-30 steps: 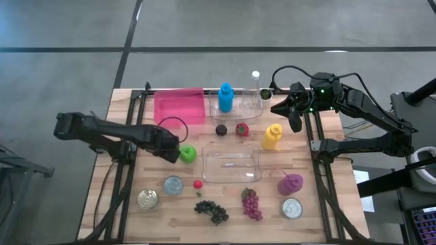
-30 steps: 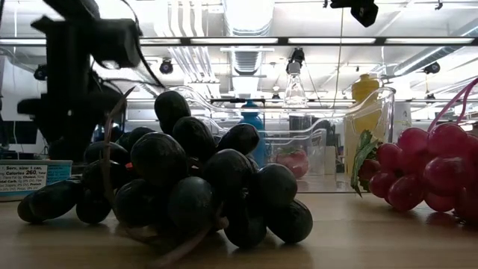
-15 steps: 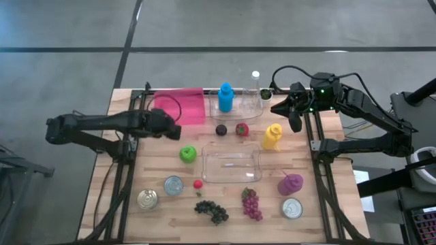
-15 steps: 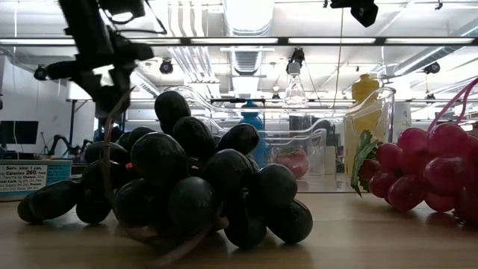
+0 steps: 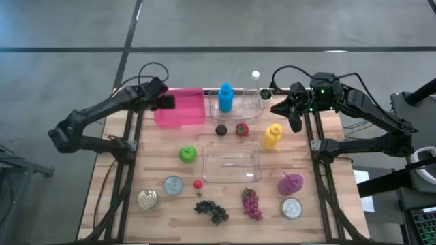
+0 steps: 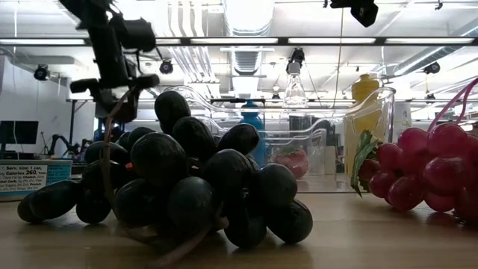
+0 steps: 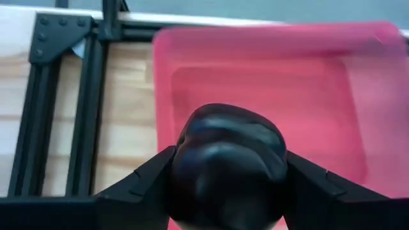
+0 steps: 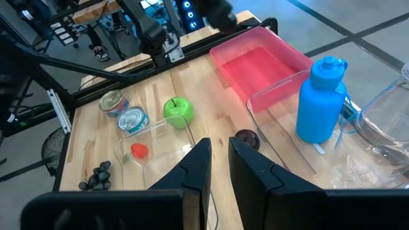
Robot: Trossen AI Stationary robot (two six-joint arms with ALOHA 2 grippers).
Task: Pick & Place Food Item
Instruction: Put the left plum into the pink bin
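Observation:
My left gripper point(image 5: 165, 101) hangs over the left end of the pink tray point(image 5: 184, 109) at the table's far left. It is shut on a dark, glossy, rounded food item point(image 7: 230, 160), and the tray's floor point(image 7: 268, 83) lies just below and beyond that item. In the low view the left arm point(image 6: 112, 52) shows at the upper left. My right gripper point(image 5: 293, 120) waits high at the far right of the table. Its fingers point(image 8: 195, 169) are shut with nothing between them. My left gripper pinches the dark food item between its two fingers, one on each opposite side point(image 7: 176, 172). The fingers slant downward. The item sits between them lifted clear, above the pink tray's left part.
A green apple point(image 5: 187, 154), a clear tray point(image 5: 231, 165), a dark fruit point(image 5: 221, 129) and a strawberry point(image 5: 242, 128) occupy the middle. Blue point(image 5: 225, 97), yellow point(image 5: 272, 136) and purple point(image 5: 289, 184) bottles stand toward the far and right sides. Cans point(image 5: 174, 185) and grapes point(image 5: 211, 211) lie near the front edge.
My left gripper, with the dark item between its fingers, has swung from beside the green apple toward the table's far edge. It has risen and turned, and now stands over the pink tray's left end.

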